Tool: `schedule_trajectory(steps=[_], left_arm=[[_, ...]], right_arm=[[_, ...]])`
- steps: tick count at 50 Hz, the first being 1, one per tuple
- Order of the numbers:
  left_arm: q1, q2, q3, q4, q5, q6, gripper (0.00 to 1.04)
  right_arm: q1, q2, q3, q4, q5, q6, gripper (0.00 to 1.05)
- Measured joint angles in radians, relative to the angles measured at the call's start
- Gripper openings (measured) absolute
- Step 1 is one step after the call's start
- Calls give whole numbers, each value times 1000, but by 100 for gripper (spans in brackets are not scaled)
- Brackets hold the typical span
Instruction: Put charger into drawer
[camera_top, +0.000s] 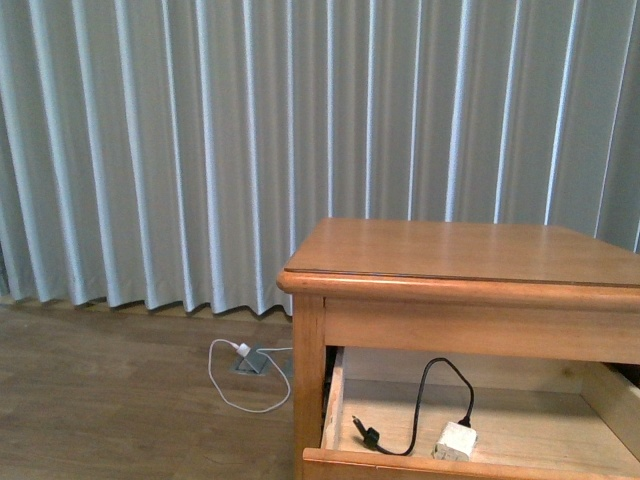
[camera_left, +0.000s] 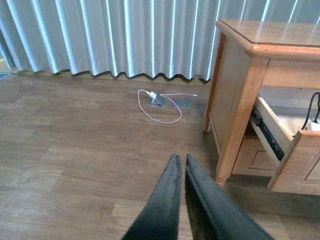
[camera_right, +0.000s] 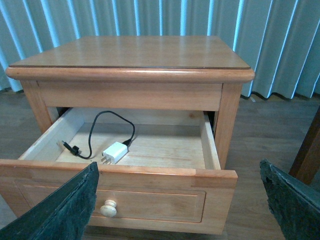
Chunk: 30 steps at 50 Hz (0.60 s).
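The charger (camera_right: 115, 152) is found inside the open upper drawer (camera_right: 211, 145), just beyond the right tool (camera_right: 177, 167), which is spread wide. The left tool (camera_left: 180, 157) is clenched empty over the floor (camera_left: 75, 150), well left.

I see soft, even daylight glowing through the curtain (camera_top: 200, 150), bluish in both wrist views. Faint sheen on cabinet top (camera_right: 130, 50), soft shadow beneath it inside the drawer (camera_right: 212, 150). Left gripper (camera_left: 181, 158) near lens, slightly blurred.

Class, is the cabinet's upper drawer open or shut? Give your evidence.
Open: the drawer is pulled well out from the cabinet, and the charger lies on its floor.
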Motion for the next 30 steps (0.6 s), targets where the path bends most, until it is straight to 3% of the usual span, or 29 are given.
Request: schedule_trajectory(steps=[9,11,14,16,26,30], left_arm=[[0,0,0,0,0,0,42],[0,0,0,0,0,0,49],[0,0,0,0,0,0,60],[0,0,0,0,1,0,67],[0,0,0,0,0,0,100],[0,0,0,0,0,0,98]], right_arm=[[0,0,0,0,0,0,96],[-16,8,11,-42,-57,4,96],[-46,32,46,-168,-225,4,96],[-44,52,55,-227,-267,-3,96],[31,187,88,-344,-211,-44,96],[63,289,127,-332,-179,-43,96]])
